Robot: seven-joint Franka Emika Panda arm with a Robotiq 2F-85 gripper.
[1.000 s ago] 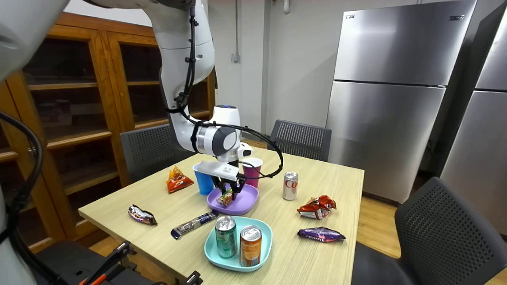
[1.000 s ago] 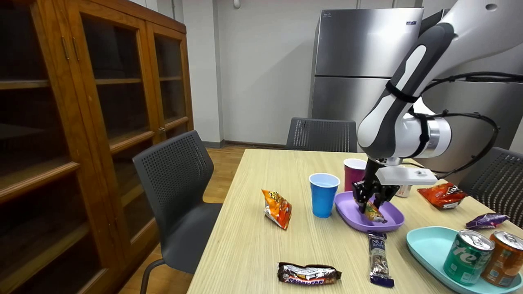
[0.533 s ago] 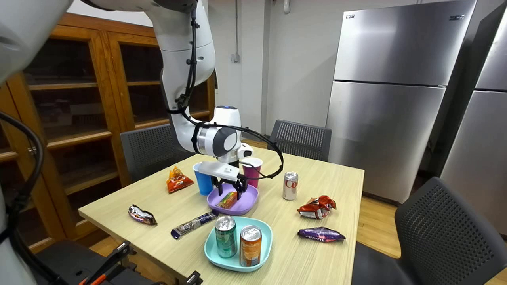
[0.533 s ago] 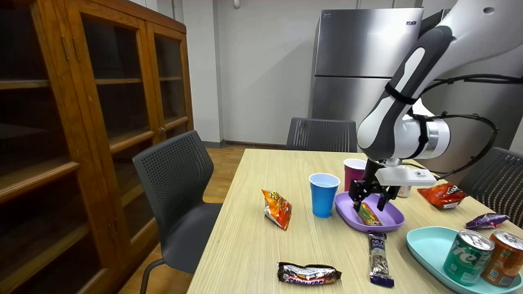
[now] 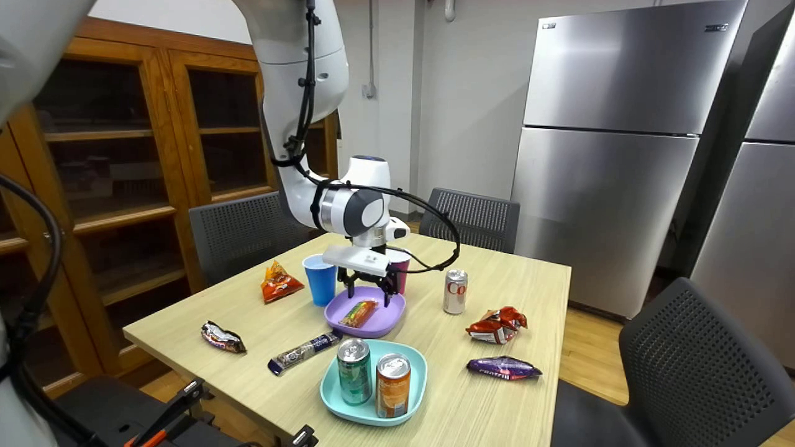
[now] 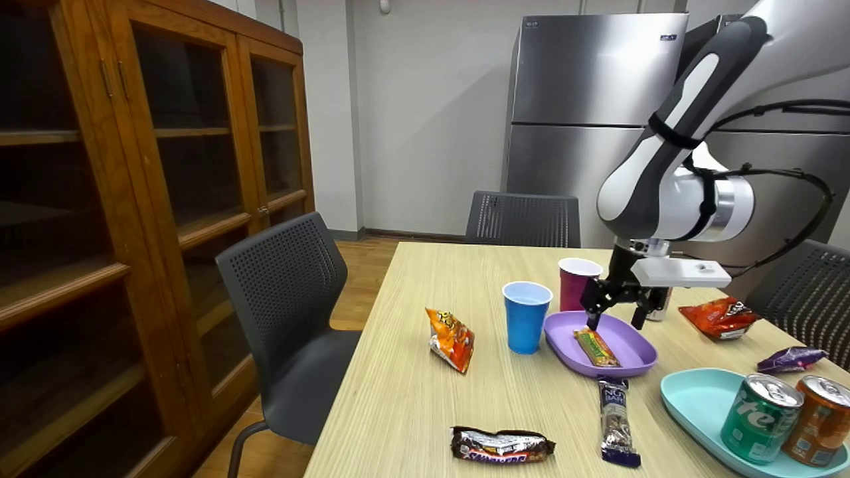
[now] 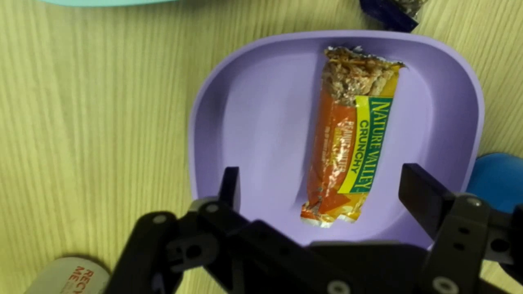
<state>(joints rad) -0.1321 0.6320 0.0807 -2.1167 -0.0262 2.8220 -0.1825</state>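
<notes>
A granola bar (image 7: 347, 143) in an orange, yellow and green wrapper lies flat on the purple plate (image 7: 261, 122). Above them, my gripper (image 7: 321, 175) stands open, one finger off each side of the bar's lower end in the wrist view, nothing held. Both exterior views show daylight between the gripper (image 5: 369, 298) and the bar (image 5: 359, 314); the black fingers hover over the rear part of the plate (image 6: 634, 348).
Close by stand a blue cup (image 6: 526, 318) and a magenta cup (image 6: 576, 285). A silver can (image 5: 455, 292) is to one side. A teal tray (image 5: 413, 360) bears a green can (image 5: 354, 372) and an orange can (image 5: 392, 385). A nut bar (image 6: 616, 425) and several other snacks lie around.
The jaws, earlier closed around the bar, have spread apart and let it go. The bar now rests flat on the plate, and the gripper has risen and shifted back off it.
</notes>
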